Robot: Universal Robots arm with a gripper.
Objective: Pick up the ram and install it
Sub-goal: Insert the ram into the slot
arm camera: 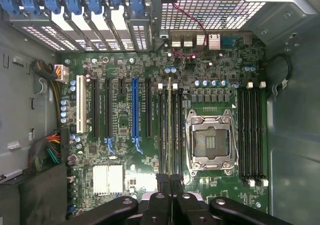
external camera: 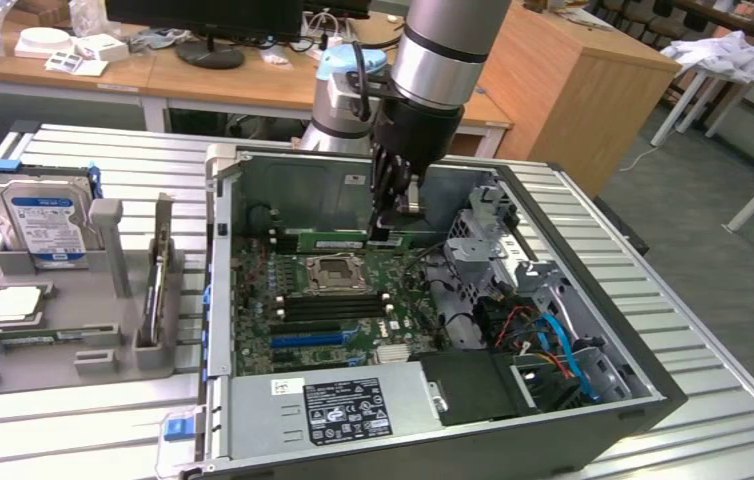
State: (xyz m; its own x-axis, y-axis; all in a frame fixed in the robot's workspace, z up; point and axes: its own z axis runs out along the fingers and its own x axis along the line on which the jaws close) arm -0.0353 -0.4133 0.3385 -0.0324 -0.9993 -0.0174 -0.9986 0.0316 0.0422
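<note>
1 pincer (external camera: 392,228): nearly closed, pinching the ram | 1 ram (external camera: 337,240): up on its edge above a slot just beside the socket (external camera: 333,272), inside the case (external camera: 644,390) | 1 drive (external camera: 38,215): out on the desk (external camera: 84,440) | room: open above, case walls close by

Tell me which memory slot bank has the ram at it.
The bank between the CPU socket and the blue expansion slot: the tool holds the ram there. The other bank, beyond the socket, is empty.
</note>
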